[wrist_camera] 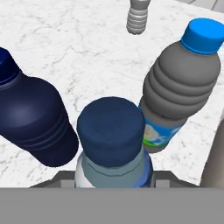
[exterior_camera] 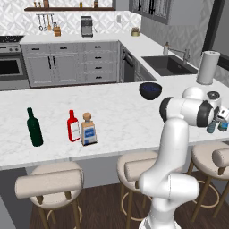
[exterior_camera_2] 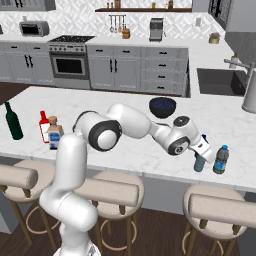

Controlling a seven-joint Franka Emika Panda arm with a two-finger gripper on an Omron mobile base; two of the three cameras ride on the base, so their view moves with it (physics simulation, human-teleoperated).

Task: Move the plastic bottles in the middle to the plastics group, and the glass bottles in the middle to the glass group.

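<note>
Gripper (exterior_camera_2: 201, 151) around pale water bottle (exterior_camera_2: 199, 162)

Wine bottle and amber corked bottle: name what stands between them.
The red bottle stands between the green wine bottle and the amber bottle, close beside the amber one, in the left base view.

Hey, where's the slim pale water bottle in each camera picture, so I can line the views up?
Left base view: the slim pale water bottle stands at the right edge, just past the arm's wrist.
Right base view: it stands at right of centre on the counter, under the pincer.
Hand view: bottom centre, dark cap facing the camera.
Shared landmark: the blue bottle with label band right beside it.
</note>
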